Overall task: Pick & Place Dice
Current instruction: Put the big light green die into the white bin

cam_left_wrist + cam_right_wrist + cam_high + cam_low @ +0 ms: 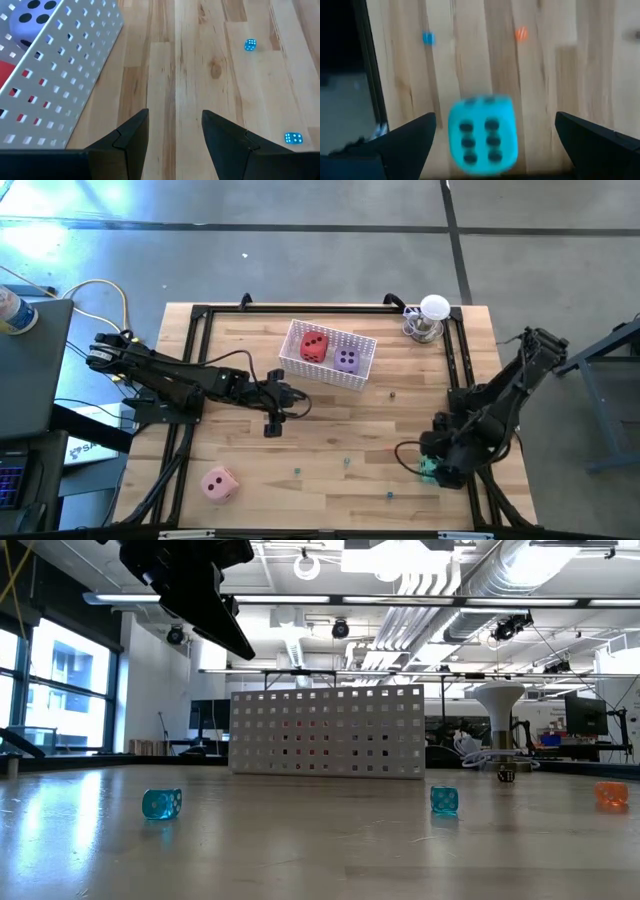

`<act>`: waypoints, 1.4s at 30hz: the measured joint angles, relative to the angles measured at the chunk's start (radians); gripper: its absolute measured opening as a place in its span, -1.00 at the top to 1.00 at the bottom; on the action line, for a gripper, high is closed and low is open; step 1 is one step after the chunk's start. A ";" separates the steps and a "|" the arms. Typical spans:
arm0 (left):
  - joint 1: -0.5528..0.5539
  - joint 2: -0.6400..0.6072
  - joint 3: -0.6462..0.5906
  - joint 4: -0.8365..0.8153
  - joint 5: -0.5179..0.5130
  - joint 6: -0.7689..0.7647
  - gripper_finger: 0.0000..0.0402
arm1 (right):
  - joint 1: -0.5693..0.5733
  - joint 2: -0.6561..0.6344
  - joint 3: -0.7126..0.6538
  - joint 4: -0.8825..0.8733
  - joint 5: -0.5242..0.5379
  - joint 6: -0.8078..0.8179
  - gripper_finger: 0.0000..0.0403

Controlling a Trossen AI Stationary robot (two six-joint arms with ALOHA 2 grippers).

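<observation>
The white perforated basket (pixel 330 355) stands at the far middle of the table, with the red die (pixel 314 346) and the purple die (pixel 347 360) inside. The pink die (pixel 218 484) rests on the table at the near left. The green die (pixel 482 135) lies on the wood at the near right, close to the black rail. My right gripper (pixel 495 117) hangs open above it, pointing down, one finger well off to each side. My left gripper (pixel 175 117) hovers open and holds nothing, just on the near side of the basket (pixel 60 75).
Several tiny blue dice (pixel 250 44) (pixel 293 138) and an orange one (pixel 611 795) lie scattered on the wood. A white lamp-like stand (pixel 433 315) sits at the far right corner. Black frame rails (pixel 465 370) run along the table's edges.
</observation>
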 joint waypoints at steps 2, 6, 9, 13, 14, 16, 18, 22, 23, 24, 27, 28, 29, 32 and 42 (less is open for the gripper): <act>0.000 0.000 0.000 0.000 0.000 0.000 0.13 | 0.035 0.002 -0.002 -0.022 -0.002 0.035 -0.99; 0.000 0.000 0.000 -0.001 0.000 -0.001 0.13 | 0.107 0.002 -0.031 -0.018 0.029 0.105 -0.99; 0.000 0.000 0.000 -0.001 0.000 -0.003 0.13 | 0.148 0.013 -0.063 -0.014 0.028 0.186 -0.99; 0.000 0.000 0.000 -0.001 0.000 -0.003 0.13 | 0.196 0.052 -0.089 -0.012 0.039 0.222 -0.99; 0.000 0.000 0.000 -0.001 0.000 -0.003 0.13 | 0.204 0.062 -0.090 -0.009 0.040 0.227 -0.99; 0.000 0.000 0.000 -0.001 0.000 -0.003 0.13 | 0.211 0.085 -0.091 0.002 0.040 0.228 -0.99; 0.000 0.000 0.000 -0.001 0.000 -0.003 0.13 | 0.211 0.110 -0.091 0.022 0.042 0.228 -0.99; 0.000 0.000 0.000 -0.001 0.000 -0.003 0.13 | 0.211 0.145 -0.091 0.027 0.039 0.226 -0.99; 0.000 0.000 0.000 -0.001 0.000 -0.003 0.13 | 0.210 0.150 -0.091 0.028 0.039 0.224 -0.99; 0.000 0.000 0.000 -0.001 0.000 -0.002 0.13 | 0.210 0.154 -0.092 0.028 0.039 0.220 -0.99; 0.000 0.000 0.000 -0.001 0.000 -0.002 0.13 | 0.210 0.154 -0.092 0.031 0.042 0.220 -0.99; 0.000 0.000 0.000 -0.001 0.000 -0.002 0.13 | 0.210 0.154 -0.092 0.033 0.042 0.219 -0.99; 0.000 0.000 0.000 -0.001 0.000 -0.002 0.13 | 0.210 0.154 -0.092 0.033 0.042 0.221 -0.99; 0.000 0.000 0.000 -0.001 0.000 -0.002 0.13 | 0.210 0.154 -0.092 0.037 0.042 0.225 -0.99; 0.000 0.000 0.000 -0.001 0.000 -0.002 0.13 | 0.209 0.180 -0.092 0.044 0.042 0.226 -0.99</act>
